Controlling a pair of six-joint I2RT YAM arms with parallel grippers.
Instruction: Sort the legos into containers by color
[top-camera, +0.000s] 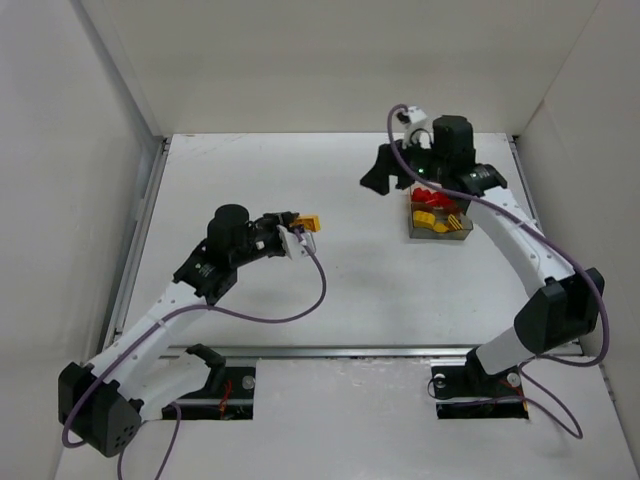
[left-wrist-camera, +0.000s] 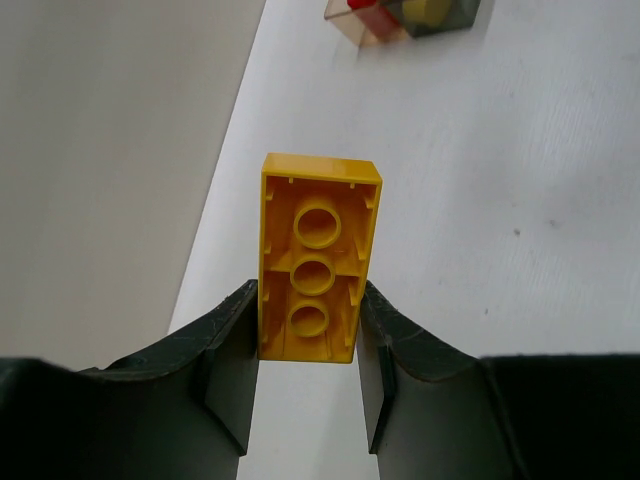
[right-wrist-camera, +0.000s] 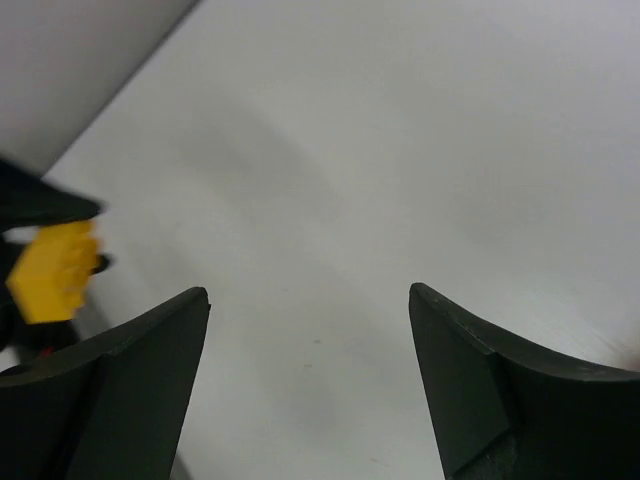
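White table (top-camera: 400, 290) inside white walls (top-camera: 330, 60)
Panels stand at left, back and right; a metal rail (top-camera: 138, 235) runs along the table's left edge; light is even

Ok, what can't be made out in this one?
- Top view: the right arm hides the far end of the two translucent plastic tubs; the red and yellow bricks inside are too small to count.
- Left wrist view: the top edge cuts off the tubs; the left gripper covers the lower sides of its yellow plastic brick.
- Right wrist view: the open right gripper shows no tubs.
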